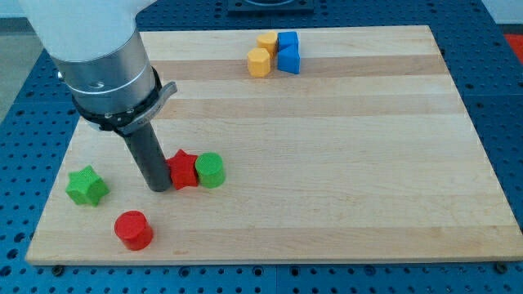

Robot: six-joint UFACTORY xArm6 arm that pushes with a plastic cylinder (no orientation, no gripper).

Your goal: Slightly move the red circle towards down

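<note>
The red circle (132, 229) is a short red cylinder near the board's bottom left corner. My tip (158, 187) is the lower end of a dark rod, above and a little right of the red circle, apart from it. The tip touches or nearly touches the left side of a red star (183, 169). A green circle (210, 170) sits against the red star's right side. A green star (87, 186) lies at the view's left, above and left of the red circle.
At the view's top, two yellow blocks (259, 62) (267, 42) and two blue blocks (288, 41) (289, 60) form a tight cluster. The wooden board (343, 155) ends just below the red circle. The arm's wide grey body (106, 65) hangs over the upper left.
</note>
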